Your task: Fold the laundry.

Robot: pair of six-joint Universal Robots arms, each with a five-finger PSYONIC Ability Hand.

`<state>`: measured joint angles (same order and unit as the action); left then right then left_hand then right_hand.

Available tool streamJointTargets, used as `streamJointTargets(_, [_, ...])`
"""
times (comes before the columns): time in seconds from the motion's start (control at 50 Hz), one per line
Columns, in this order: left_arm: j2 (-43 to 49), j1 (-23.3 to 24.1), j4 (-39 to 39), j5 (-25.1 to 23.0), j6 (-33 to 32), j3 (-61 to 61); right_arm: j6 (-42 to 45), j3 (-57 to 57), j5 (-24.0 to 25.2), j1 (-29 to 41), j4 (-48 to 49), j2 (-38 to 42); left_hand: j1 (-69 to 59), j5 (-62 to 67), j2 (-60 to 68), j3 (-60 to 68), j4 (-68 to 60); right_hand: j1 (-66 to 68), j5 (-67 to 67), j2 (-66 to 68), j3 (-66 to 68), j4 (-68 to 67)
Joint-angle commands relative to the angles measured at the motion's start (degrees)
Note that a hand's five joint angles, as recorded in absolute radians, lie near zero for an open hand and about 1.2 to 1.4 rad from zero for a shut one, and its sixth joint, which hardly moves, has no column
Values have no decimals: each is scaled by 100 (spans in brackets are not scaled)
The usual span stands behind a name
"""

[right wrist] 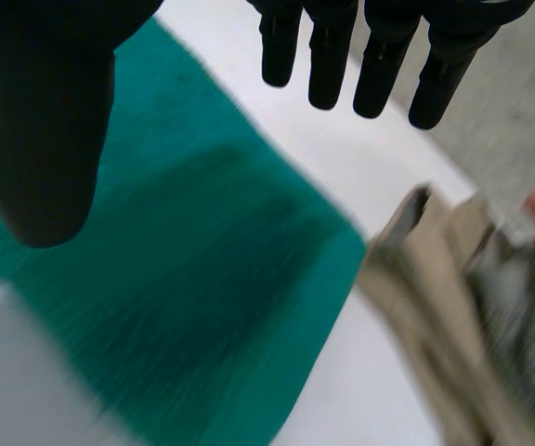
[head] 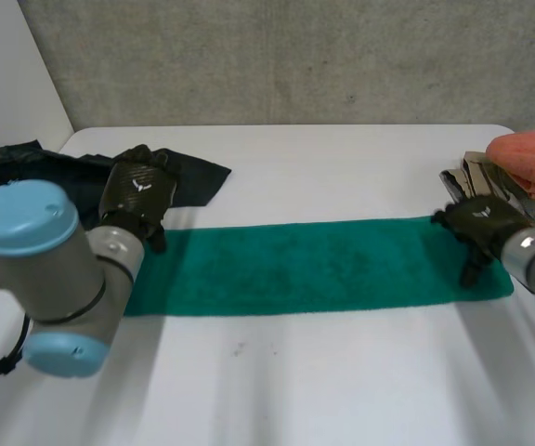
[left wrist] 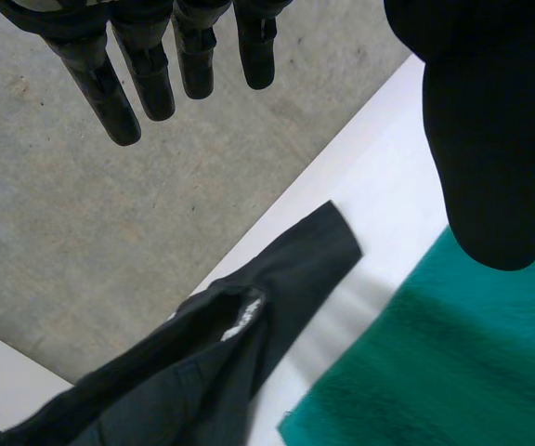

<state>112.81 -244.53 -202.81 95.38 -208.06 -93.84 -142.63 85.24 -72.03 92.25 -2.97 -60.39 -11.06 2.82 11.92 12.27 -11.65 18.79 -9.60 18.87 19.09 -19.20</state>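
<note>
Green towel (head: 314, 265) flat across table (head: 342, 372) centre. Left hand (head: 137, 200) at its 9 o'clock end, right hand (head: 479, 228) at 3 o'clock; fingers of both straight, spread, holding nothing. Orange cloth (head: 532, 158) at 2 o'clock, cut off.

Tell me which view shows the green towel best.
The head view: the green towel lies flat as one long strip across the white table. The left wrist view gives one end beside a black garment; the right wrist view the other end, near beige clothing.
</note>
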Motion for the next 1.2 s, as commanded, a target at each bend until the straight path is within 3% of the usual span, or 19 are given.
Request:
streamJointTargets(0.02, [-321, 20, -469, -186, 485, -670, 78, 291, 321, -532, 50, 80, 106, -282, -192, -227, 165, 1129, -1048, 1122, 1099, -1088])
streamJointTargets(0.08, [-313, 37, -549, -186, 538, -732, 130, 291, 286, -550, 218, 185, 106, -282, -192, -227, 165, 1198, -1116, 1190, 1167, -1156])
streamJointTargets(0.1, [-313, 46, -549, -195, 538, -741, 209, 291, 251, -559, 323, 308, 106, -282, -192, -227, 165, 1864, -1783, 1857, 1834, -1823])
streamJointTargets(0.14, [-313, 46, -549, -195, 538, -750, 262, 282, 233, -585, 411, 361, 106, -282, -192, -227, 165, 4162, -4081, 4155, 4132, -4121])
streamJointTargets(0.16, [-313, 46, -549, -195, 538, -750, 323, 282, 224, -629, 455, 379, 106, -282, -192, -227, 165, 6101, -6020, 6094, 6071, -6060])
streamJointTargets(0.38, [-646, 11, -540, -177, 547, -767, 587, 309, -57, -1463, 412, 142, 106, -282, -192, -227, 165, 6121, -6040, 6113, 6091, -6080])
streamJointTargets(0.48, [-831, 2, -540, -186, 547, -908, 1228, 309, -74, -1806, 315, -192, 106, -282, -192, -227, 165, 6121, -6040, 6113, 6091, -6080])
streamJointTargets(0.6, [-893, 2, -514, -160, 556, -926, 1291, 230, 13, -1614, 341, -437, 106, -282, -192, -227, 165, 6121, -6040, 6113, 6091, -6080])
streamJointTargets(0.7, [-1094, -15, -514, -133, 661, -917, 520, 151, 389, -81, 927, -912, 102, -278, -188, -222, 161, 6121, -6040, 6113, 6091, -6080])
streamJointTargets(0.84, [-1481, -156, -470, -98, 1100, -934, 43, 98, 1041, 1681, 1878, -834, 85, -261, -171, -205, 144, 6121, -6040, 6113, 6091, -6080])
streamJointTargets(1.02, [-1605, -314, -470, -107, 1224, -1110, 7, -683, 1217, 4044, 2406, 693, 85, -261, -171, -205, 144, 6121, -6040, 6113, 6091, -6080])
streamJointTargets(1.12, [-1587, -341, -479, -116, 1224, -1110, -1, -992, 1112, 4328, 2345, 1371, 85, -261, -171, -205, 144, 6121, -6040, 6113, 6091, -6080])
streamJointTargets(1.14, [-1570, -341, -479, -116, 1224, -1110, -1, -992, 1103, 4337, 2336, 1425, 85, -261, -171, -205, 144, 5627, -5546, 5620, 5597, -5586])
streamJointTargets(1.16, [-1552, -332, -479, -124, 1224, -1110, 34, -992, 1068, 4354, 2310, 1451, 85, -261, -171, -205, 144, 2058, -1977, 2051, 2028, -2017])
streamJointTargets(1.2, [-1534, -323, -487, -124, 1224, -1093, -1, -975, 911, 4346, 2258, 1382, 85, -261, -171, -205, 144, -879, 960, -887, -909, 920])
